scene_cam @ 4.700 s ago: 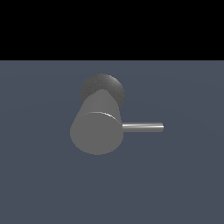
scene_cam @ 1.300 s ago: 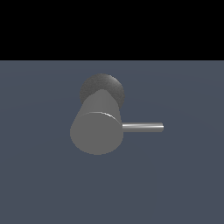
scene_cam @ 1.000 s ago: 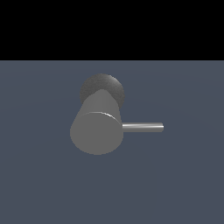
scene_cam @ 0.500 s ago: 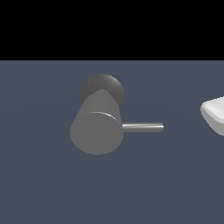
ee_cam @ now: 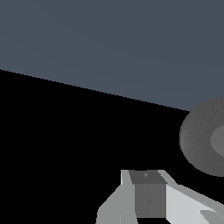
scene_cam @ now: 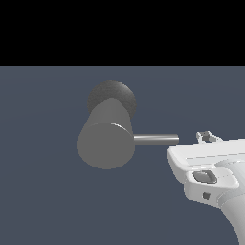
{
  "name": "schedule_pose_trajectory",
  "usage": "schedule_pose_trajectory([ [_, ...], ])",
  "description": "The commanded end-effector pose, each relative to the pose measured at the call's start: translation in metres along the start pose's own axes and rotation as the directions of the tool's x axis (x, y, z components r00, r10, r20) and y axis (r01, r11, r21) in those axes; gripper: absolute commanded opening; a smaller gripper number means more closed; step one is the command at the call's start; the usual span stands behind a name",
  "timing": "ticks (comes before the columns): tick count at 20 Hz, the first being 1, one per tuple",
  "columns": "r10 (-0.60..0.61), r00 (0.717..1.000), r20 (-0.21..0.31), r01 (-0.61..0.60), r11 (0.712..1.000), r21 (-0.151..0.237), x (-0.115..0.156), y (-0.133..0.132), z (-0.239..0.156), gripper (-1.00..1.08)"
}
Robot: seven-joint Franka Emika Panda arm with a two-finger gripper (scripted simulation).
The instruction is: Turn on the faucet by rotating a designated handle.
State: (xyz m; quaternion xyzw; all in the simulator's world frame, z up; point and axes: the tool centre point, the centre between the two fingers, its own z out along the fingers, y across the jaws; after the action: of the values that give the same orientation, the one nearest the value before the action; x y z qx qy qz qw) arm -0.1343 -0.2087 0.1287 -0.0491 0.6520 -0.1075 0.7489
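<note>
Now, line by line:

Faucet: the faucet (scene_cam: 106,139) sits about mid-frame in the exterior view, its flat round end face turned toward the camera and its darker rounded base behind and above; in the wrist view only a round grey part (ee_cam: 202,138) shows at the frame edge.

Handle: the handle (scene_cam: 156,139) juts level from the cylinder's side toward the exterior view's right; its long axis lies across that view.

Claw: the claw (scene_cam: 206,137) shows only as a small pale tip above the white hand body, at the exterior view's right; whether it is wide or narrow I cannot tell. It holds nothing that I can see.

Key relation: the handle's free end points at the claw, which lies just beyond that end and about level with it; a gap shows between them, no contact.

Depth: how far the claw sits in front of or behind the rod is not clear from either view.

Judgement: the approach is under way and the turn is not yet begun; the next move likely needs the claw brought onto the rod near its free end, then a push across its axis.
</note>
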Motion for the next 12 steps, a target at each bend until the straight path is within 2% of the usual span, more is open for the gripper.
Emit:
schedule_pose_trajectory([
  [1, 0.063, 0.997, -0.048, -0.064, 0.998, -0.028, 0.015, 0.027, -0.006, -1.0],
  [7, 0.157, 0.98, -0.122, -0.166, 0.983, -0.072, 0.032, 0.07, -0.018, -1.0],
  [12, 0.189, 0.971, -0.149, -0.204, 0.975, -0.088, 0.037, 0.087, -0.023, -1.0],
])
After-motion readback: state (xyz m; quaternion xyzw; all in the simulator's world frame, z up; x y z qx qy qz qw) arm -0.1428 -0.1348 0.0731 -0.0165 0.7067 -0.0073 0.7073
